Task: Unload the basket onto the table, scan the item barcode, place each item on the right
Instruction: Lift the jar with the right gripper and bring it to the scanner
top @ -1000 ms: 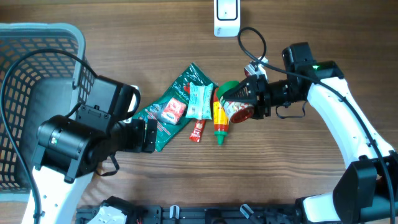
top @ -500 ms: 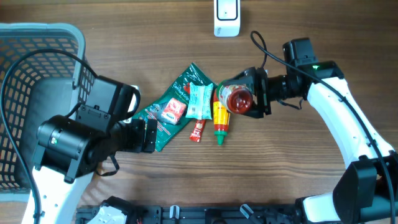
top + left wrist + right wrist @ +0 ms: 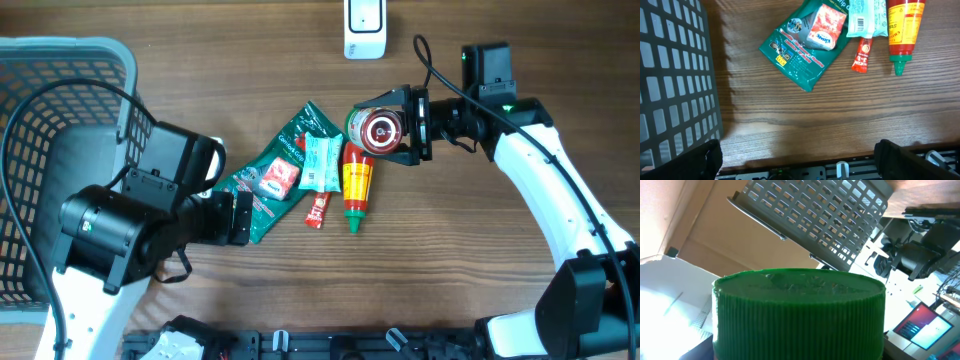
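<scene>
My right gripper [image 3: 401,128] is shut on a jar [image 3: 378,129] with a green ribbed lid and red label, held above the table just below the white scanner [image 3: 363,25]. From above, the jar shows a round red-and-white face. In the right wrist view the green lid [image 3: 799,315] fills the space between the jaws. My left gripper [image 3: 240,218] stands open and empty near the table's front; its fingers [image 3: 710,157] are far apart with bare wood between them.
On the table lie a green packet [image 3: 270,185], a small red pack [image 3: 281,180], a pale blue packet [image 3: 321,160], a red sachet [image 3: 318,210] and a red-yellow sauce bottle [image 3: 355,188]. A grey basket [image 3: 40,100] stands at the left.
The right gripper has lifted the jar up and back toward the scanner and turned it, so a round face now shows from above. The left arm has not moved.
</scene>
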Controlling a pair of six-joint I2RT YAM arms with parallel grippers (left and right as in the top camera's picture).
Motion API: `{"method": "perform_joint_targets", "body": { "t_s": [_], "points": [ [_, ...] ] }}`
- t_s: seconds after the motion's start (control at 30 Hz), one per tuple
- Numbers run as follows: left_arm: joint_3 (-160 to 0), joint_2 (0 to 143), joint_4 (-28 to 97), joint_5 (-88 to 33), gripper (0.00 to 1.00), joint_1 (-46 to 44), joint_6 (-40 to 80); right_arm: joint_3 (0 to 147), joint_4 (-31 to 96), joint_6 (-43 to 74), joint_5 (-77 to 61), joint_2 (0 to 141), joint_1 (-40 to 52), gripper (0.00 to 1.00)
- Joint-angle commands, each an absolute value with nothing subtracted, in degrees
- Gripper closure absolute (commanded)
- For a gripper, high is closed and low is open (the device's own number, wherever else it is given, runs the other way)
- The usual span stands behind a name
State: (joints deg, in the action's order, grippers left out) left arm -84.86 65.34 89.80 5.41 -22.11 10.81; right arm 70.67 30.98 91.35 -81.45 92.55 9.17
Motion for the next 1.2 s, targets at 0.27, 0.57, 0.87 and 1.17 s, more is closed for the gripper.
{"method": "perform_joint_targets", "body": {
  "t_s": [0.27,0.57,0.87,1.17],
  "points": [
    [-85.1,64.9,89.7,4.7,0.0,-21.8,11.4,71.8,22.4,58.3,-68.7,91.7,9.0,0.71],
    [-85.1,64.9,89.7,4.7,0.0,-21.8,11.4,71.8,18.5,38.0,-38.3,91.7,9.0,0.61],
    [-85.1,64.9,89.7,4.7,0.0,-21.8,11.4,71.8,5.4,37.5,-20.8,97.4,9.9,0.61],
    [-85.1,64.9,89.7,4.7,0.0,-21.8,11.4,87.2,-3.6,41.5,-22.5,120.2,10.6,0.62]
  ]
}}
